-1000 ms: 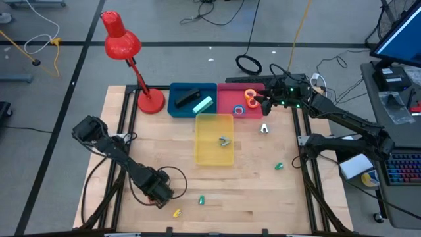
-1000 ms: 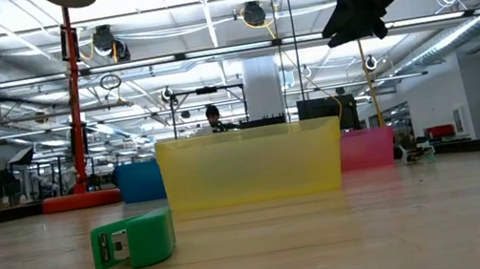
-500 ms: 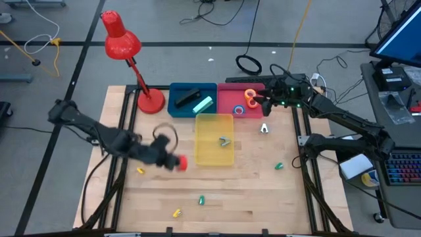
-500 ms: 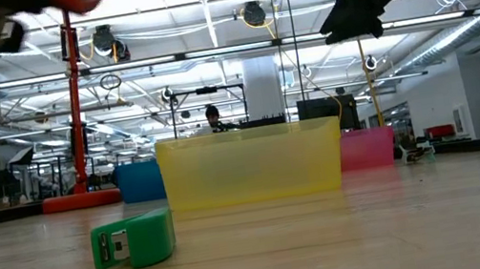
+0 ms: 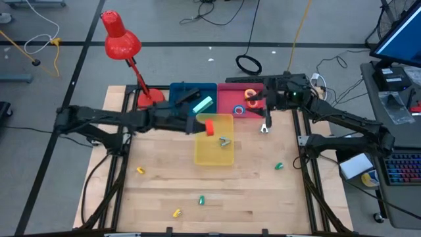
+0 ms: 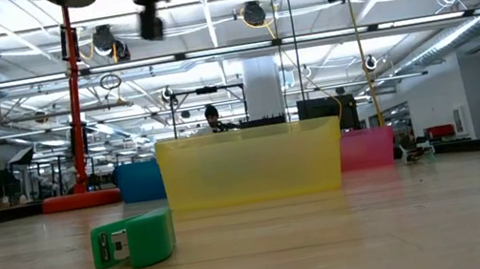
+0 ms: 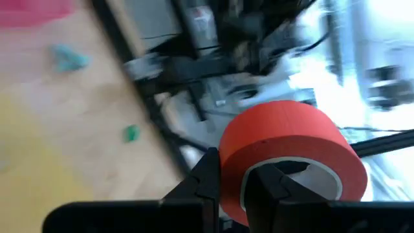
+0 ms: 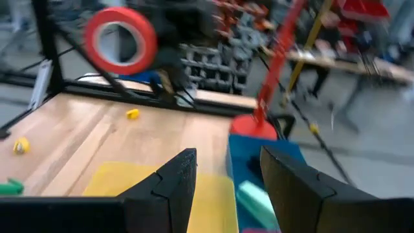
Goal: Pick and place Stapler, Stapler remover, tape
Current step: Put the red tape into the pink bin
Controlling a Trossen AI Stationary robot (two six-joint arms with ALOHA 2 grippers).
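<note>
Reaching across the wooden counter [image 5: 243, 191] from its left side, the left arm holds its claw [image 5: 205, 126] over the far-left part of the yellow bin [image 5: 214, 153], the fingers pinching a red roll of tape [image 5: 210, 126]; the left wrist view shows the same red roll [image 7: 284, 155] gripped through its open centre, with one finger [image 7: 206, 178] against the outer wall and the other inside the ring. In the right wrist view this roll [image 8: 120, 40] appears raised above the counter, face-on. The right claw [image 5: 263, 100] hovers over the right edge of the pink bin [image 5: 227, 102], its two fingers [image 8: 169, 184] spread apart and holding nothing. An orange roll of tape [image 5: 250, 96] and a blue one [image 5: 239, 110] lie inside the pink bin. The blue bin [image 5: 179, 105], beside the pink one, contains a black stapler [image 5: 186, 97] and a light teal stapler [image 5: 202, 104]. A grey stapler remover [image 5: 225, 141] rests in the yellow bin, and a second, pale one [image 5: 264, 128] lies on the counter just right of the bins. Small green staplers [image 5: 202, 199] [image 5: 278, 166] and yellow pieces [image 5: 176, 212] [image 5: 140, 170] are scattered over the near half of the counter; the low view shows one green stapler [image 6: 134, 240] in front of the yellow bin [image 6: 251, 164]. A red desk lamp [image 5: 125, 52] stands at the far-left corner.
</note>
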